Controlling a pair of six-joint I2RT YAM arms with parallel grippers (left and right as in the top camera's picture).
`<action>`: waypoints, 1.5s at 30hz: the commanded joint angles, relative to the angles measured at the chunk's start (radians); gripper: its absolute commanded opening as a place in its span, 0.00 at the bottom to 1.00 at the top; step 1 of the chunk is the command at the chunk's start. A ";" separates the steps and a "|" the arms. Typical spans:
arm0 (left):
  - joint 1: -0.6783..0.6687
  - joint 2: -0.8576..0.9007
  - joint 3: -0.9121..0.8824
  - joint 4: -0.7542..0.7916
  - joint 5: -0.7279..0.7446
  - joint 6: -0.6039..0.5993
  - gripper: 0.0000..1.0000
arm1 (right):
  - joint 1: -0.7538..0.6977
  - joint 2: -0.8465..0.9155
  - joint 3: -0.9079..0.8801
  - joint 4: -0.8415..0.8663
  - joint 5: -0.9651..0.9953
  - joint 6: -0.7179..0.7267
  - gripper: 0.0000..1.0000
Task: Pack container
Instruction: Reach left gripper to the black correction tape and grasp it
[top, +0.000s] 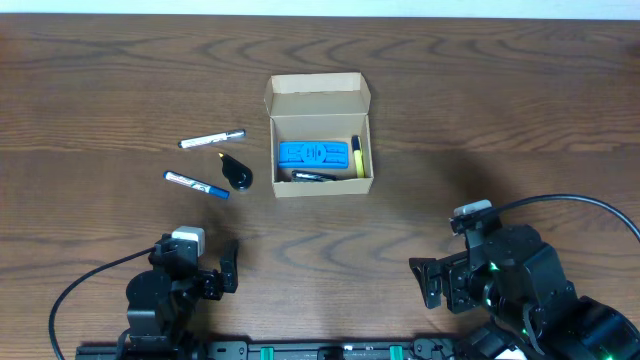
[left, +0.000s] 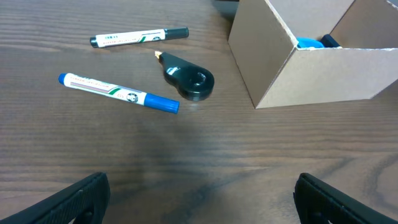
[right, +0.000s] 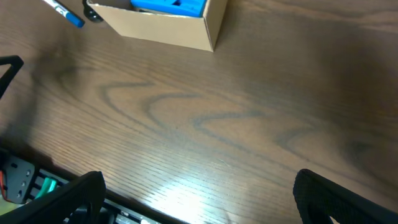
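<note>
Holding a blue block (top: 313, 153) and yellow marker (top: 357, 157), the container (top: 318, 95) gapes; both jaws wide.

The tan cardboard container (top: 322, 186), flap lid raised open, sits flat well ahead-right of the left gripper (left: 199, 202) jaws and ahead-left of the right gripper (right: 199, 202) jaws.

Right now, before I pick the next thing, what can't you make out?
- Left wrist view: the box's near wall hides its contents, but a bit of the blue thing and a dark end.
- Right wrist view: the top edge cuts off the box and the blue-capped marker.
- Overhead: the thin dark thing along the box's front wall is too small to name.
- Print on the black-capped marker and the blue-capped one: too small to read.
</note>
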 joint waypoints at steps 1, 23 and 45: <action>0.006 -0.006 -0.009 0.001 -0.006 -0.006 0.95 | 0.010 -0.001 -0.008 -0.002 -0.003 0.014 0.99; 0.006 0.088 0.035 0.199 -0.026 -0.312 0.96 | 0.010 -0.001 -0.008 -0.002 -0.003 0.014 0.99; 0.006 1.179 0.815 0.001 -0.140 -0.239 0.95 | 0.010 -0.001 -0.008 -0.002 -0.003 0.014 0.99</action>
